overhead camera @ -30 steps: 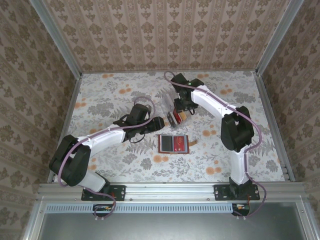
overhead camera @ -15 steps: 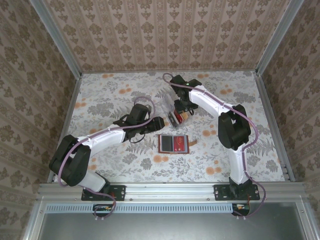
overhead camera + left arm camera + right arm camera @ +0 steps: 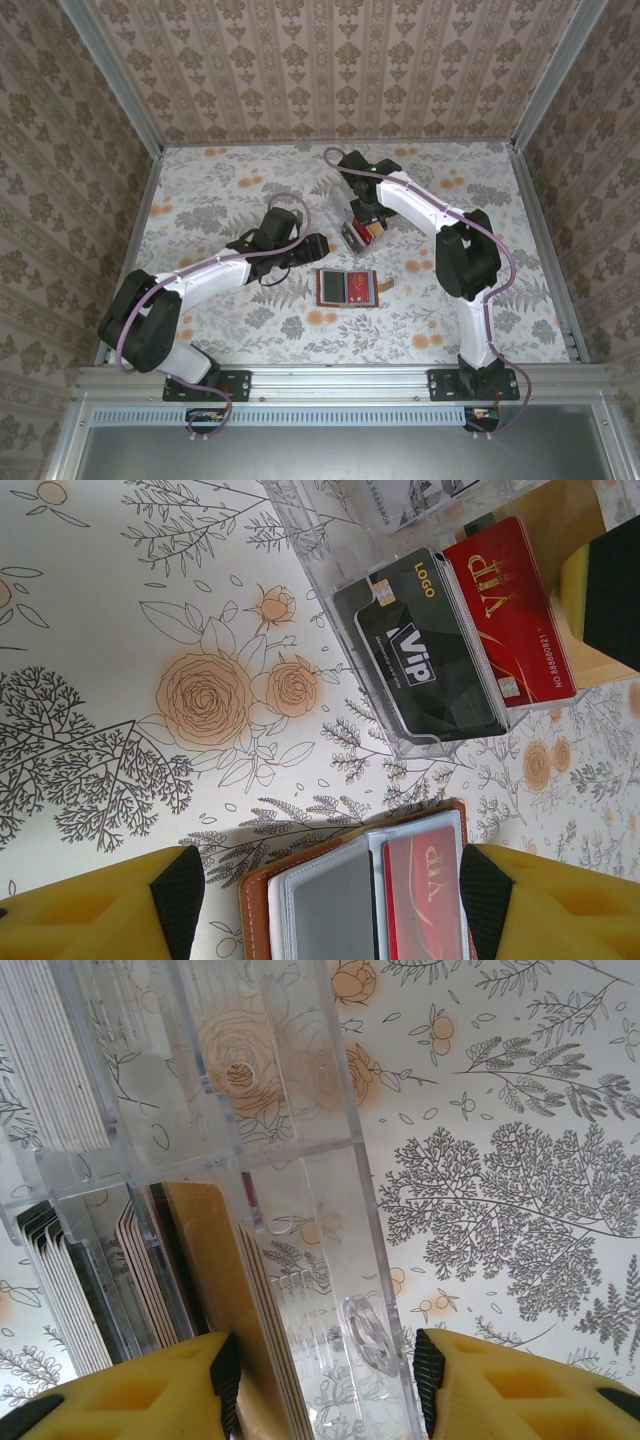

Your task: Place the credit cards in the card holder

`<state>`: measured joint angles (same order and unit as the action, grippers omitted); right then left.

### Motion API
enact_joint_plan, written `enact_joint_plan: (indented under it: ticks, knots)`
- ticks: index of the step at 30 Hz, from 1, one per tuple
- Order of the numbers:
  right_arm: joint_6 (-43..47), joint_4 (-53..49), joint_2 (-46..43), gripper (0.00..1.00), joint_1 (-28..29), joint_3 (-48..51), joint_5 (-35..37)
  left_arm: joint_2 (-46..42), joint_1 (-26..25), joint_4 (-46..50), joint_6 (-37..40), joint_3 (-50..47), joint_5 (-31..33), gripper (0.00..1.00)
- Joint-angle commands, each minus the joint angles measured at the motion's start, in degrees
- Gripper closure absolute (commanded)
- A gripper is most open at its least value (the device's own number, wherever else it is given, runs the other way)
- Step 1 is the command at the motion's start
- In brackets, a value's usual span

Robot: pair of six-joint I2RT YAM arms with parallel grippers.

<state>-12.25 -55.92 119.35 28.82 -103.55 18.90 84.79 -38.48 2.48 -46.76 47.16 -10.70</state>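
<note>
**Thin, slick cards standing in a rack: pinch by the top edge**

The credit cards point(image 3: 425, 655) are standing on edge in a clear rack point(image 3: 300, 1110) at the middle of the table point(image 3: 220, 190). They are sitting just beyond the card holder point(image 3: 346, 287), which is lying open and flat with one red card point(image 3: 425, 895) already sitting in its right slot.

You are dealing with light, stiff, glossy plastic. I judge it likely to slip between pads and to bend very little. You are best taking a single card by its exposed upper edge, pinching across its two flat faces and staying clear of the neighbours packed close beside it.

The right gripper point(image 3: 325, 1380) is reaching down over one end of the rack. Its fingers are partly apart, straddling a clear wall and the edges of a few cards. I cannot tell whether the pads point(image 3: 228, 1375) are pressing on anything.

The left gripper point(image 3: 330, 898) is hovering over the holder's far edge, fingers spread wide and carrying nothing.
</note>
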Motion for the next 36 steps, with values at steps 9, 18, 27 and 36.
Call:
enact_joint_plan:
  ticks: [9,18,27,36]
  knots:
    - [1.44,-1.72,-2.72,0.58,0.25,-0.52,4.39,0.38,0.12,-0.60,-0.78,0.74,-0.47,0.29]
    - [1.72,-1.50,-3.33,0.59,0.45,-0.25,6.59,0.65,-0.02,-0.63,-0.91,0.57,-0.54,0.29]
    - [2.06,-1.30,-3.75,0.60,0.89,-0.27,7.25,0.85,-0.02,-0.65,-0.96,0.62,-0.47,0.29]
    - [2.32,-1.21,-3.42,0.64,1.49,-0.08,7.62,1.74,-0.04,-0.80,-0.88,1.01,-1.33,0.29]
